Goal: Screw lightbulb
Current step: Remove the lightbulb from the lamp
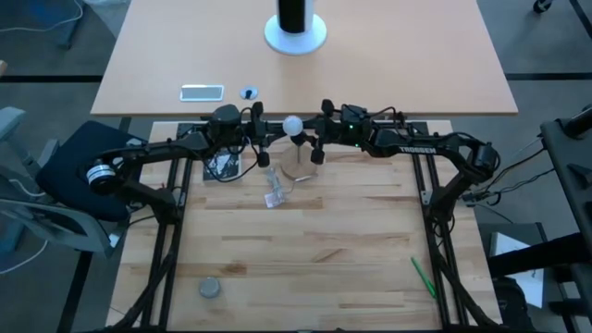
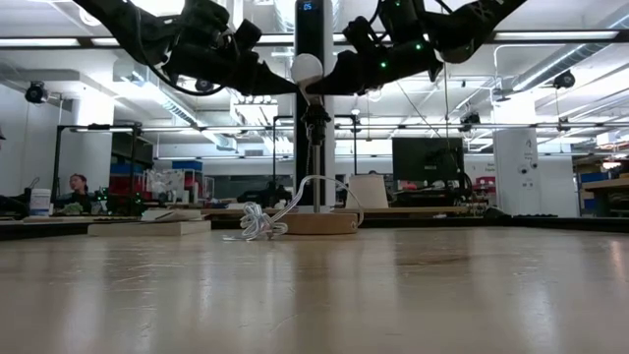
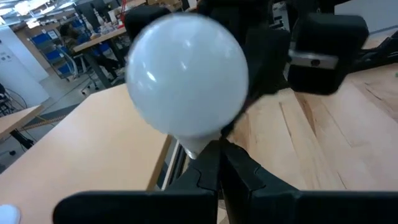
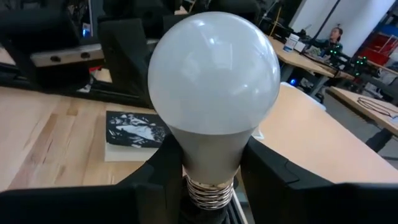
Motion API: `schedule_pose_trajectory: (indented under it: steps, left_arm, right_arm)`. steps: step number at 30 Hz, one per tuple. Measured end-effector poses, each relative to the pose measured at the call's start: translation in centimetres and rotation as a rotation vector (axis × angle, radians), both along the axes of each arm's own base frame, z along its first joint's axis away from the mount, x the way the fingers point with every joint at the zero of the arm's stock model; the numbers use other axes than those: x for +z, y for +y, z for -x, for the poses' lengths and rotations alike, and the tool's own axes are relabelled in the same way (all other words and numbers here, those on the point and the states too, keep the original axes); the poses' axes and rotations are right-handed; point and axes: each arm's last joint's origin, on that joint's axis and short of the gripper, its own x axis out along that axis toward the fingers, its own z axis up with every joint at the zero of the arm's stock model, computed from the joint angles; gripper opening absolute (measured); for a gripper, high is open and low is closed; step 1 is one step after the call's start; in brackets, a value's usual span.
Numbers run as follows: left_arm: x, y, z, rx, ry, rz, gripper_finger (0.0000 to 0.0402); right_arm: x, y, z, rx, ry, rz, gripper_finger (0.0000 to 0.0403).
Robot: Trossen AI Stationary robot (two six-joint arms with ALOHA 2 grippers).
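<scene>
The lightbulb (image 1: 293,123), white and frosted with a silvery screw base (image 4: 208,190), stands upright over the black socket (image 2: 314,116) of a lamp with a round wooden foot (image 2: 319,223). My left gripper (image 3: 219,158) comes level from the table's left. It is shut, and its tips are at the bulb's narrow underside. My right gripper (image 4: 211,171) comes level from the table's right, with one finger on either side of the bulb's grey neck. My left gripper's shut fingertips (image 3: 211,163) stand right under the bulb's tapering neck (image 3: 194,146); I cannot tell whether they touch it. My right gripper pinches the bulb's grey neck (image 4: 211,152) between its two fingers, just above the screw base. It comes level from the table's right. The bulb stays upright, globe up, over the socket.
The lamp's clear cord (image 1: 275,192) lies coiled beside the wooden foot (image 1: 298,167). A black-and-white card (image 1: 222,166) lies to the left of it. A grey disc (image 1: 210,289) and a green pen (image 1: 423,276) lie toward the near edge. A white stand foot (image 1: 295,35) is on the far table.
</scene>
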Motion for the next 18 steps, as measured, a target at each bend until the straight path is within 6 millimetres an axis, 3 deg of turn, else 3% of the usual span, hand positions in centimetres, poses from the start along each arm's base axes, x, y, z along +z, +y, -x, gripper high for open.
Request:
schedule_pose_trajectory:
  steps: [11,18]
  left_arm:
    - [-0.4,0.0,0.1,0.008,0.031,0.042,0.0000]
    - [-0.4,-0.1,0.2,0.009,0.040,0.048,0.0000]
  right_arm:
    - [2.3,0.3,1.7,-0.109,-0.009,0.026,0.0117]
    - [1.1,0.5,3.1,-0.198,0.202,-0.052,0.0114]
